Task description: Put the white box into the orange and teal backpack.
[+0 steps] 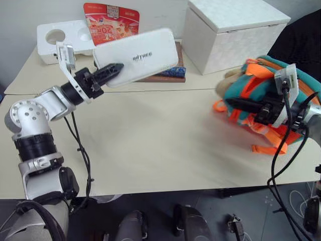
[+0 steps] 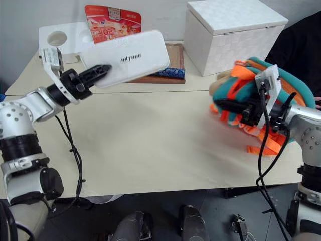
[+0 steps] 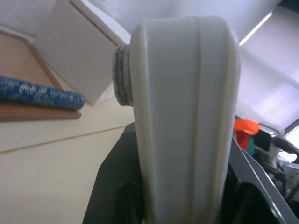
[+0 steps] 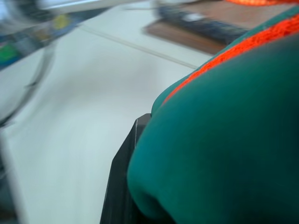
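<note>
While my left gripper (image 1: 111,71) holds the white box (image 1: 143,56) clamped by one short end, the case juts out beyond my fingers, lifted clear of the table (image 1: 150,145), lettering side facing up toward me; in the left wrist view its thin edge (image 3: 184,116) stands squeezed between my two black fingers.

Right gripper (image 1: 241,106): buried in the orange and teal backpack (image 1: 261,85); the right wrist view has teal cloth with orange trim (image 4: 224,140) bulging over one black finger; I take it as gripping the fabric, though I cannot tell whether the fingers have fully met on it.

Backpack sits at my right hand, raised or half-raised off the table, straps (image 1: 268,145) dangling below my wrist; the box is well apart from it, off toward my left hand, with bare table between the two.

Beyond my left hand: a styrofoam block (image 1: 60,40), a red packet (image 1: 110,22), a wooden tray (image 1: 168,75); a big white cube box (image 1: 230,32) stands beyond the gap between my hands.

Progress, my judgement: pickup of the box done, bag seized; remaining — find or spread the bag's opening (not visible to me), bring the hands together, slide the box in, let go.
</note>
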Robot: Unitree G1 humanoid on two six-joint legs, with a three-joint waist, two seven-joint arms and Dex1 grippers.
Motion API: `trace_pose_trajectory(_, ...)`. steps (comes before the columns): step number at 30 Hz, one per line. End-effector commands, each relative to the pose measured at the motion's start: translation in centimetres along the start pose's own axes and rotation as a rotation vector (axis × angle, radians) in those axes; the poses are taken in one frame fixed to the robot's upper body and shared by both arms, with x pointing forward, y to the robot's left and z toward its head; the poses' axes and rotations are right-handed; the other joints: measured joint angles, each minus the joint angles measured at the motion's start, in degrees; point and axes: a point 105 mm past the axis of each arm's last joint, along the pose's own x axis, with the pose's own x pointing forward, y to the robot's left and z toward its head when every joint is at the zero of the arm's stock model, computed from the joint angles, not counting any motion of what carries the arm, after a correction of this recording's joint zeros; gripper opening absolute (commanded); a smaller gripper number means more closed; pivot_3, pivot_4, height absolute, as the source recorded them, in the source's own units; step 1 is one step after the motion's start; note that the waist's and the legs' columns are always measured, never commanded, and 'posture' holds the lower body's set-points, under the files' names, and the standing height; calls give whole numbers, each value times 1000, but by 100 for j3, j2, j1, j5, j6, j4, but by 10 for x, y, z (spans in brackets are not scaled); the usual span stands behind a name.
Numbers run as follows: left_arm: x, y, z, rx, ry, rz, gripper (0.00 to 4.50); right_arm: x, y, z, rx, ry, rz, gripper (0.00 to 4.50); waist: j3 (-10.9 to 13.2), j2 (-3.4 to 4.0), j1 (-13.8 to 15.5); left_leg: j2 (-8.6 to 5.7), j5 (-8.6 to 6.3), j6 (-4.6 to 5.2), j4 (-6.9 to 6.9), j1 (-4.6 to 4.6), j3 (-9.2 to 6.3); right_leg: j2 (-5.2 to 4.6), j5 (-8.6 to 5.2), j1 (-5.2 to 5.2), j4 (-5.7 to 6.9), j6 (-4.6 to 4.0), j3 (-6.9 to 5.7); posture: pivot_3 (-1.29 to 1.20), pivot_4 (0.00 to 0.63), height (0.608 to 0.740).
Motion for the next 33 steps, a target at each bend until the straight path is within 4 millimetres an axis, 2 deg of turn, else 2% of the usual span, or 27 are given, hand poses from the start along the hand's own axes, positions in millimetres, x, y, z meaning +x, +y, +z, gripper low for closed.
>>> trace_pose_trajectory(1,11,-16,12,115,12,-99,1319,-3,42,7,-34,39,200,36,1,-1,8,0,0,0,-3,1,0,0,0,2,-5,0,-3,0,150,740)
trace_pose_trajectory(3,16,-20,9,150,44,-140,1319,-8,54,9,-29,58,259,36,2,-4,13,-7,0,4,-7,0,1,1,0,1,-8,1,-10,0,150,740)
trace_pose_trajectory(5,21,-26,6,164,70,-209,1319,-14,58,13,-14,59,278,36,3,-5,20,-11,1,11,-7,-3,6,-1,2,-2,-9,4,-12,0,150,740)
trace_pose_trajectory(10,24,-56,-7,124,130,-440,1319,-17,38,4,19,75,191,36,7,-13,40,-7,1,13,5,-3,5,-12,3,-2,-11,5,-10,0,150,740)
trace_pose_trajectory(12,25,-61,-14,125,160,-483,1319,-17,32,1,24,83,173,36,7,-13,66,-8,1,13,9,-4,5,-13,3,-4,-11,5,-6,0,150,740)
trace_pose_trajectory(16,28,-54,-31,230,259,-479,1319,-20,26,-1,31,90,160,36,7,-13,116,-6,1,13,20,-3,4,-12,3,-4,-10,5,-1,0,150,740)
trace_pose_trajectory(22,39,-43,-35,436,378,-472,1319,-23,27,0,19,103,171,36,7,-13,163,-7,-6,25,46,-16,-14,-21,3,1,-8,5,-2,0,150,740)
trace_pose_trajectory(25,39,-42,-31,528,461,-510,1319,-22,24,-1,10,106,160,36,7,-13,158,-10,-11,32,52,-25,-15,-22,5,-3,-11,7,-7,0,150,740)
trace_pose_trajectory(33,32,-36,-10,645,585,-526,1319,-17,23,-7,-5,116,158,36,7,-13,127,-20,-5,47,60,-76,3,-11,7,-65,10,12,-38,0,150,740)
